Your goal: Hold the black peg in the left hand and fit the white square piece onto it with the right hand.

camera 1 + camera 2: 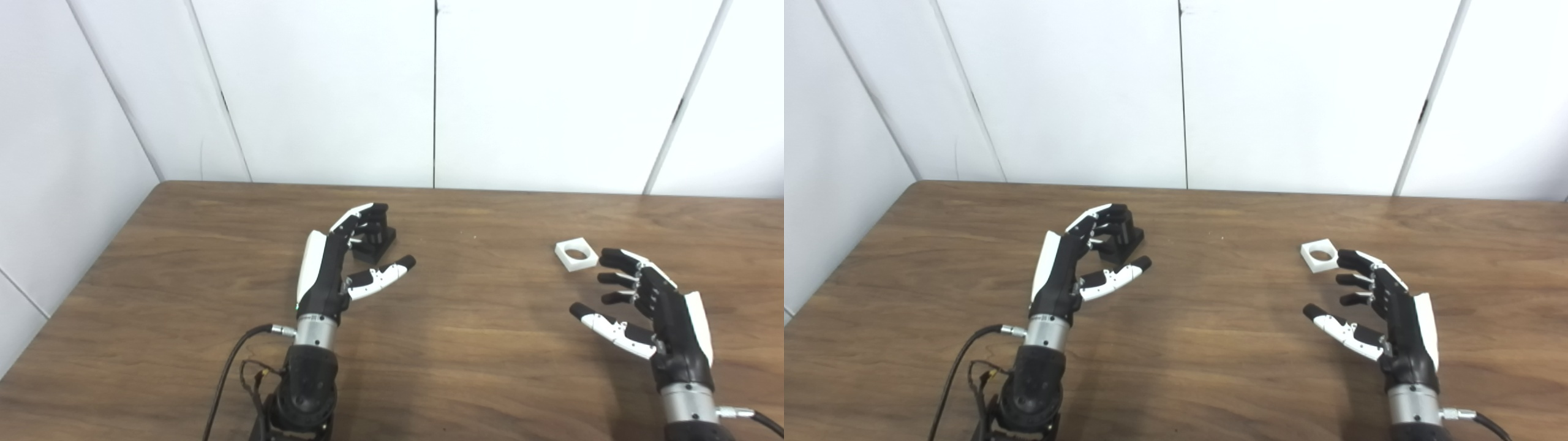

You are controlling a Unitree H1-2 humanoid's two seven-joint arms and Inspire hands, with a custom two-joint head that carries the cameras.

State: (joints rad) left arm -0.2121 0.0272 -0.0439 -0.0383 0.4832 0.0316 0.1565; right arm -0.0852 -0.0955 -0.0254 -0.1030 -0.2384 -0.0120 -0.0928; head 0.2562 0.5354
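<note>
The black peg (pixel 375 240) stands on the table (pixel 184 257) toward its far edge, the left hand (pixel 343 263) curled loosely around it with thumb apart, while the white square piece (pixel 576 255) lies flat just beyond the spread, empty right hand (pixel 643 306).

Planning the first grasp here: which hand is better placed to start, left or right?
Left. The left hand already has fingers curled by the black peg; the right hand sits open, just short of the white square piece.
</note>
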